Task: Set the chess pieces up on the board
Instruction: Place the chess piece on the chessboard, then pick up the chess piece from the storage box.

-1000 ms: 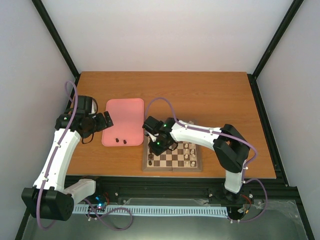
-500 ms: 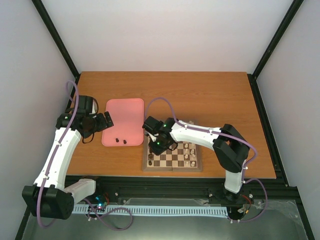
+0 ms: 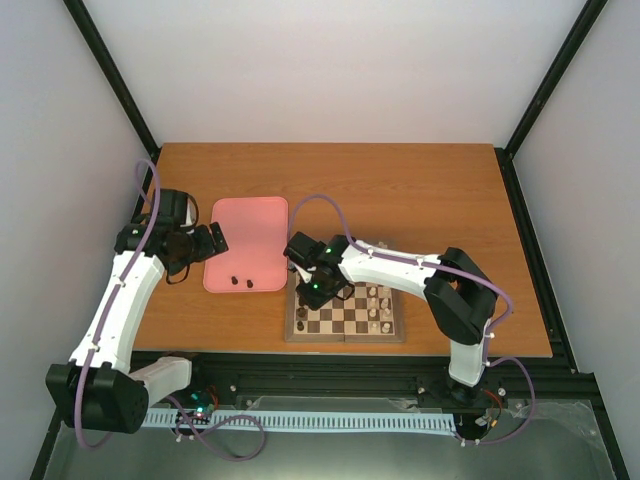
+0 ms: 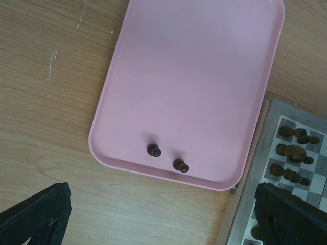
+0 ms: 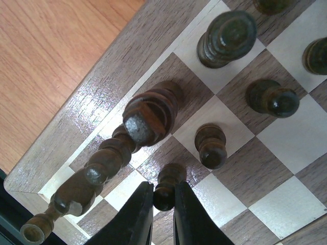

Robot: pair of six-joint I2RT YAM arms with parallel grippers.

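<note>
Though nearly closed, grips by the tips alone: right gripper [image 5: 163, 200], jaws clamped on the head of a small dark brown wooden pawn [image 5: 171, 174]. Holds it upright over a square in the 2nd row in from the border of the square wooden chessboard [image 5: 97, 107] with dark brown and cream checks, on the board's left side. Cannot tell whether the base touches the square. Pinches high, probably to leave the base free to settle flat and to keep the black fingers clear of neighbours. Puts it just beside another dark pawn [image 5: 212, 145] and in front of the taller dark brown chess pieces [image 5: 150, 112] lined along the border, which fits a pawn rank. Judged as a placing step, close to release. Calls for a straight lift afterwards, given the tall piece just behind.

Over on the other side, hovers above the wooden table [image 4: 51, 102] at the near rim of a pink rectangular plastic tray [image 4: 204, 66]: left gripper [image 4: 162, 204], jaws spread wide, holding nothing. Looks down on 2 more dark brown pieces [image 4: 154, 150], upright and just apart near that rim; probably open in readiness to take 1. Leaves at least 2 off the board, so judged well along but unfinished. Shows cream-white pieces [image 3: 380, 308] on the board's right side from overhead.
</note>
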